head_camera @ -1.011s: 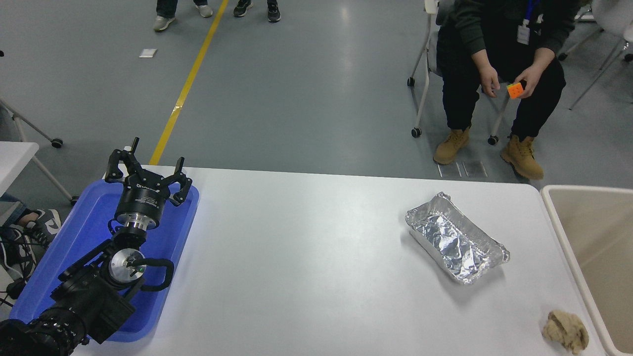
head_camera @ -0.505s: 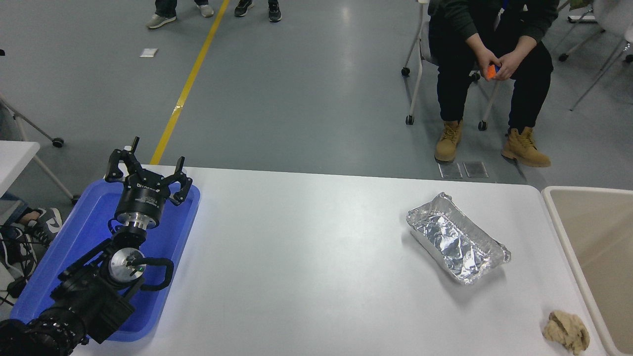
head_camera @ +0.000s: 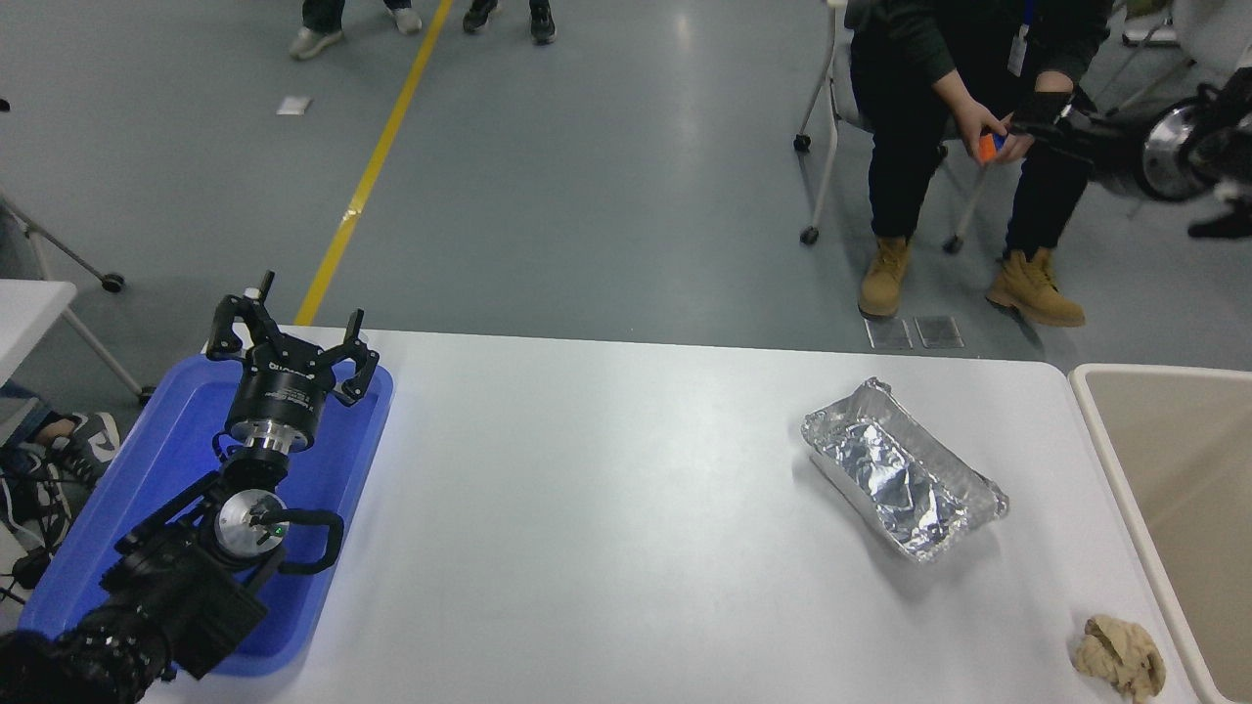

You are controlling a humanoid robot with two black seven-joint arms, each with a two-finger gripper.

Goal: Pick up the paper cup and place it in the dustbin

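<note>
The paper cup seems to be the crumpled tan wad near the table's front right corner. The dustbin [head_camera: 1188,469], beige with a pale rim, stands against the table's right end and is cut off by the picture's edge. My right arm comes in high at the upper right edge, well above the floor beyond the table; its gripper [head_camera: 1039,119] points left, and I cannot tell how it stands. My left gripper [head_camera: 293,330] is open and empty, parked over the blue tray [head_camera: 333,469] at the lower left.
A crumpled silver foil tray [head_camera: 900,469] lies on the white table [head_camera: 587,518] right of centre. A tan crumpled wad [head_camera: 1118,655] lies near the front right corner. A seated person holds a coloured cube [head_camera: 990,147] beyond the table.
My right arm has come into view at the upper right edge, where it did not show before. The seated person has shifted hands and feet. The left arm has not moved.
</note>
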